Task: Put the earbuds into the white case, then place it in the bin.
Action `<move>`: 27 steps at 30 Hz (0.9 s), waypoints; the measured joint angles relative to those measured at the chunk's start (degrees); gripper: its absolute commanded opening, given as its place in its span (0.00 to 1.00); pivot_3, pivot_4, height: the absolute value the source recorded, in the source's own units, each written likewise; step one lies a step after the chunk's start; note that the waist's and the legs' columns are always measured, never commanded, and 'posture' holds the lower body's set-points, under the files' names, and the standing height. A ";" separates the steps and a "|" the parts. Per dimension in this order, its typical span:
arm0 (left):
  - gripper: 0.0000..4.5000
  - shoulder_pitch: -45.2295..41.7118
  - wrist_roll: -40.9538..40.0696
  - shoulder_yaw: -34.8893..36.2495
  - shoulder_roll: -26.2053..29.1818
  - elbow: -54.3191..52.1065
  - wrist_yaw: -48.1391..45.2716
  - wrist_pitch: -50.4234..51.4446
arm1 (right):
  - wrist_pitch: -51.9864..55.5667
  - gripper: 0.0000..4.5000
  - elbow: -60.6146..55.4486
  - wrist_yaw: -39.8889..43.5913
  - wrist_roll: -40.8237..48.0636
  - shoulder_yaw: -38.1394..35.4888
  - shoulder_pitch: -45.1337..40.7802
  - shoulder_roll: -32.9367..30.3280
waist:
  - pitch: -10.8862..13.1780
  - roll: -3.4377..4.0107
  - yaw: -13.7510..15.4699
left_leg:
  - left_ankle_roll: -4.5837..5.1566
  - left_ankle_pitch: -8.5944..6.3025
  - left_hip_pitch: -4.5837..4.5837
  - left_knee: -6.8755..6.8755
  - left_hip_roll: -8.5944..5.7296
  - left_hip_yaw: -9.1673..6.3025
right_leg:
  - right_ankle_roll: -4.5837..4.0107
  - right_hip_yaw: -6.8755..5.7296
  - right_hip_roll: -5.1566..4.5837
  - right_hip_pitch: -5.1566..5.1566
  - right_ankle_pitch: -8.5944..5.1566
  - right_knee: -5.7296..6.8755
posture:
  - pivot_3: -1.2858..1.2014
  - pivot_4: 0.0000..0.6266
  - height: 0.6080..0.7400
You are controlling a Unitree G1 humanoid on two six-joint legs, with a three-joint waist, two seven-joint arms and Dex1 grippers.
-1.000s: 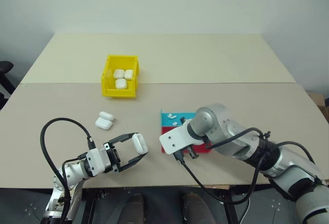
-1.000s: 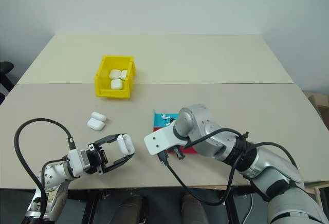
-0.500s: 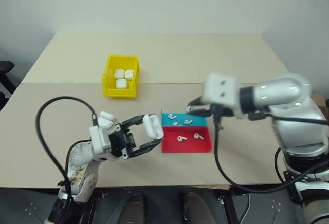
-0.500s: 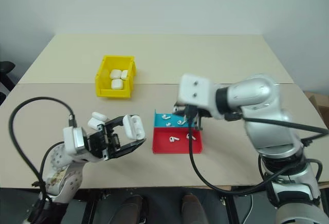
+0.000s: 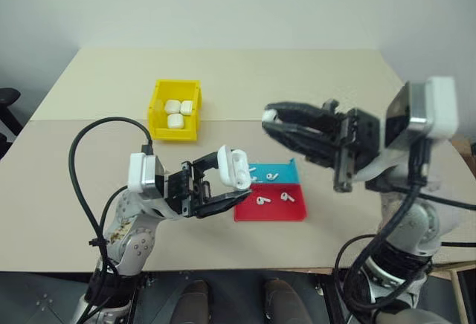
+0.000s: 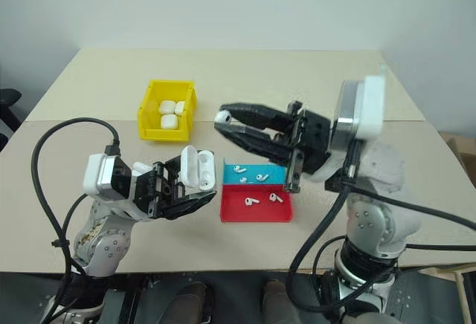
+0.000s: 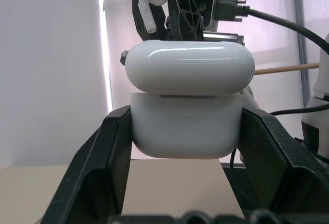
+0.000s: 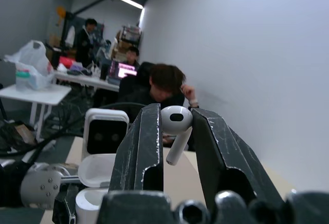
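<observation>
Two grippers face each other above the surface (image 5: 349, 146), raised so that what each holds can meet in the air. We have our left gripper (image 5: 223, 183) clamped on the white case (image 5: 236, 169), fingers (image 7: 97, 152) pressing its two sides, lid swung open and the mouth turned toward our right side; held this way the cavity is presented to the other arm. Our right gripper (image 6: 227, 125) pinches one earbud (image 8: 176, 126) between its fingers (image 8: 146, 147), the stem hanging below the rounded head, and it points across at the case with a clear gap between them. We judge the insertion as not yet made.

Beneath the two grippers lies the flat red and teal tray (image 5: 294, 213), with several more earbuds (image 5: 260, 200) loose in it, which is why the arms work just above it. One spare case (image 6: 136, 166) peeks out behind our left wrist.

Farther off stands the yellow bin (image 5: 175, 108), well apart from both arms, with three cases (image 5: 177, 111) already inside and room left. Nothing lies between the held case and the bin; our own left cable (image 5: 89, 160) loops near that path and could snag.
</observation>
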 measured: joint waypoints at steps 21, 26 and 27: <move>0.62 -0.24 2.83 0.66 -2.62 0.53 -2.65 -0.15 | -17.99 0.19 7.71 -0.72 -0.37 12.44 5.33 -6.66 | 0.00 0.00 -0.54 | 0.00 0.00 -0.01 0.00 0.00 -0.04 | 0.00 0.00 0.01 0.00 -0.01 0.00 | 0.52 0.24 1.00; 0.62 -0.24 3.83 0.70 -3.41 0.78 -2.80 -0.26 | -19.51 0.19 7.95 -1.06 -0.74 14.11 6.23 -7.49 | 0.00 0.00 -0.56 | 0.00 0.00 -0.01 0.00 0.00 -0.04 | 0.00 0.00 0.02 0.00 -0.01 0.00 | 0.52 0.24 1.00; 0.62 -0.24 4.00 0.72 -3.50 0.88 -2.81 -0.26 | -19.77 0.19 8.08 -1.09 -0.82 14.18 6.34 -7.55 | 0.00 0.00 -0.56 | 0.00 0.00 -0.01 0.00 0.00 -0.04 | 0.00 0.00 0.01 0.00 -0.01 0.00 | 0.52 0.24 1.00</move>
